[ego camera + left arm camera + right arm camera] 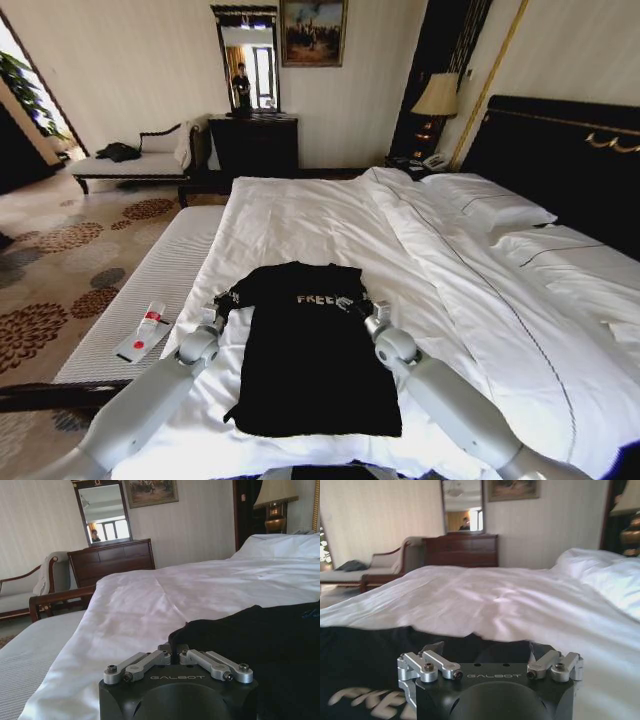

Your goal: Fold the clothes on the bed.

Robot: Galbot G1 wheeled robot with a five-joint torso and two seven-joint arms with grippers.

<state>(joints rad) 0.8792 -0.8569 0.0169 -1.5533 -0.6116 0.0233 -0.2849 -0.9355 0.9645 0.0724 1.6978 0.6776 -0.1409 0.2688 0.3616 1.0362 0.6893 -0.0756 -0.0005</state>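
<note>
The clothes are one black T-shirt (pixel 310 360) with white "FREE" lettering, lying flat on the white bed (pixel 300 215) near its foot, with only its right sleeve turned in. My left gripper (pixel 228 298) sits at the shirt's left shoulder. In the left wrist view this gripper (pixel 173 649) is shut on the edge of the black fabric (pixel 260 645). My right gripper (pixel 352 303) is at the right shoulder, by the lettering. In the right wrist view it (pixel 485 650) is open, its fingers wide apart over the shirt (pixel 365 650).
A pale bench (pixel 150 280) runs along the bed's left side with a small white and red item (pixel 145 332) on it. Pillows (pixel 490 205) and a dark headboard (pixel 560 150) are at the right. A dresser (pixel 255 145) and chaise (pixel 140 160) stand by the far wall.
</note>
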